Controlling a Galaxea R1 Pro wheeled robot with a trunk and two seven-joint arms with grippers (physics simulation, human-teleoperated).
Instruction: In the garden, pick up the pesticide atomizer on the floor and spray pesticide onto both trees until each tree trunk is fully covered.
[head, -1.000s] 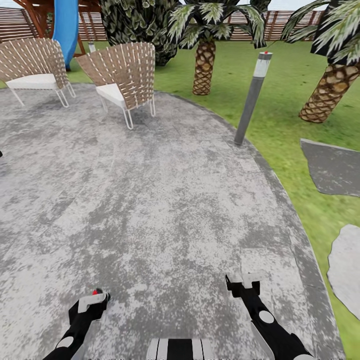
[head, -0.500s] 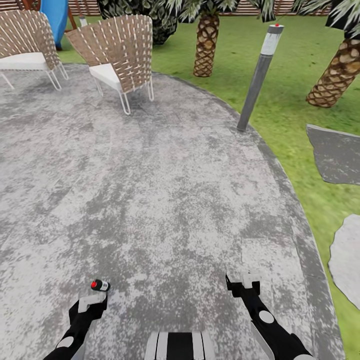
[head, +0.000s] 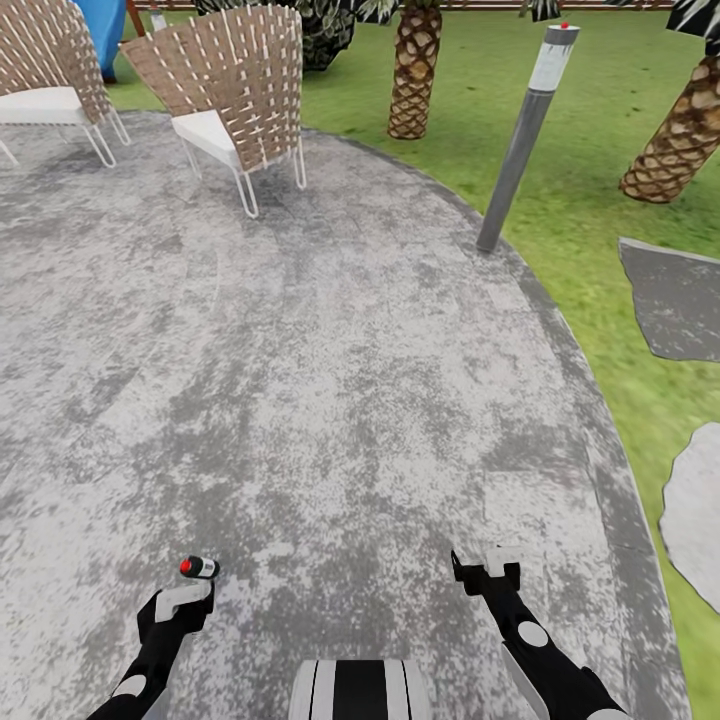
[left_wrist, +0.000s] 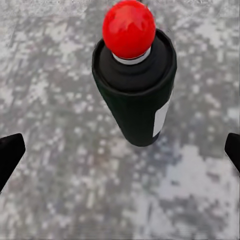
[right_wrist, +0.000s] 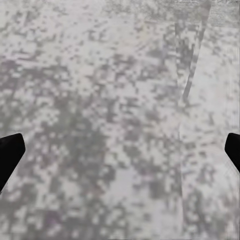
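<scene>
Left gripper (head: 183, 596): fingers spread wide, empty, poised just short of the atomizer.
Atomizer (left_wrist: 135, 82): black can, round red cap, white label patch; standing on the paving (head: 330, 400), between the spread fingertips in the left wrist view.
Right gripper (head: 490, 560): spread apart too, nothing in it, over bare paving.
Middle distance: grey lamp post (head: 525, 130) at the paving's edge.
Far: two wicker chairs (head: 235, 100), palm trunk (head: 414, 70) on grass (head: 590, 160).

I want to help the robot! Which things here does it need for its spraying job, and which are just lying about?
For the job:
atomizer, standing on the patio by the left claw
palms

Just lying about:
chairs
lamp post
stepping stones
</scene>
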